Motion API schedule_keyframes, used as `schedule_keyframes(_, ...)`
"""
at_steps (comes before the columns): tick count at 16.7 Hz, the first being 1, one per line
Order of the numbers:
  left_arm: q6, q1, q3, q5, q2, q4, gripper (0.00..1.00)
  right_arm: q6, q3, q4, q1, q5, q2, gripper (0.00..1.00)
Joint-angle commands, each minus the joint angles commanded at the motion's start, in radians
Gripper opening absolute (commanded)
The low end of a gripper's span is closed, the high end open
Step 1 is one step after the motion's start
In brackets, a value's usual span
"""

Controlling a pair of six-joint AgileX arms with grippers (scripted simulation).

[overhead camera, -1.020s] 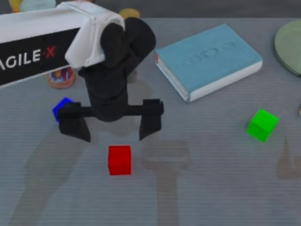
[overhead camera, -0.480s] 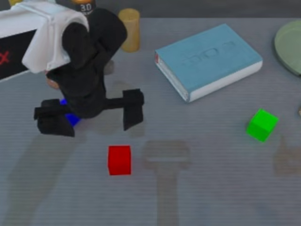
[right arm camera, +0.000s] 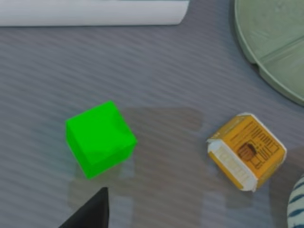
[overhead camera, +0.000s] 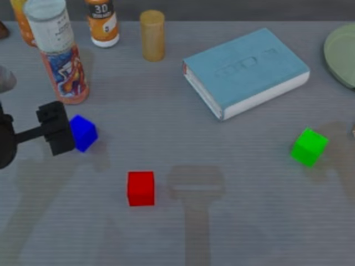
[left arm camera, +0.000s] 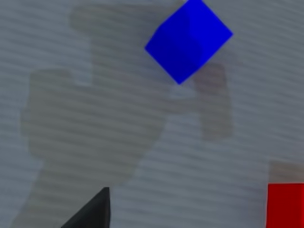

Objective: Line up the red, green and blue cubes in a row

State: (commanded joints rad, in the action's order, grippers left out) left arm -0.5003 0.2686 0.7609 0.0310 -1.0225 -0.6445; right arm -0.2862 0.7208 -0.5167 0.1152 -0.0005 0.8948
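Observation:
The blue cube (overhead camera: 83, 133) lies at the left, turned at an angle, and shows in the left wrist view too (left arm camera: 188, 40). The red cube (overhead camera: 141, 188) sits nearer the front, left of the middle. Far to the right rests the green cube (overhead camera: 309, 147), also seen in the right wrist view (right arm camera: 99, 138). My left gripper (overhead camera: 4, 145) is at the table's left edge, open and holding nothing; one finger (overhead camera: 55, 128) is just left of the blue cube. My right gripper (right arm camera: 137, 223) hovers open near the green cube, out of the top view.
A light-blue book (overhead camera: 247, 69) lies at the back middle. A tall can (overhead camera: 61, 55), an orange bottle (overhead camera: 102, 22) and a tan cylinder (overhead camera: 152, 34) stand at the back left. A green plate (overhead camera: 341, 52) and a small orange box (right arm camera: 247, 151) are at the right.
My left arm has drawn back to the left, from behind the red cube to the table's left edge, uncovering the blue cube and the bottles. The cubes have stayed put.

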Motion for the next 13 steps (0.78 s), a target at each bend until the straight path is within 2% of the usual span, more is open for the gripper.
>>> schedule_keyframes(6,0.225,-0.179,-0.453,-0.003,0.572,0.32,1.0,-0.183,0.445,-0.339,0.071,0.006,0.641,1.0)
schedule_keyframes(13,0.46,-0.279,-0.73,-0.027,0.968,0.601,1.0,-0.323,0.818,-0.585,0.127,0.003,1.075,1.0)
